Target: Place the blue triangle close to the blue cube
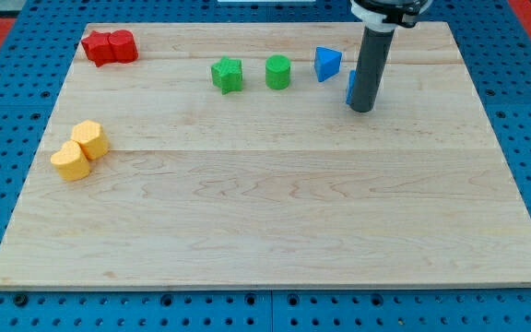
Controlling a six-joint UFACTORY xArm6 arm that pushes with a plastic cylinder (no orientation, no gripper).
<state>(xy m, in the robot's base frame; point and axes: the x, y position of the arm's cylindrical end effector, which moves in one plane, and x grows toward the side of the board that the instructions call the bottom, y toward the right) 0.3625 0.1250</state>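
Observation:
The blue triangle (327, 64) lies on the wooden board near the view's top, right of centre. The blue cube (350, 86) sits just below and to the right of it, mostly hidden behind my dark rod; only its left edge shows. My tip (361, 109) rests on the board right in front of the cube, a short way below and right of the triangle. A small gap separates triangle and cube.
A green star (228, 75) and a green cylinder (277, 72) lie left of the triangle. Two red blocks (110, 46) sit together at the top left. Two yellow blocks (79, 150) sit together at the left edge. The board (275, 221) rests on a blue pegboard.

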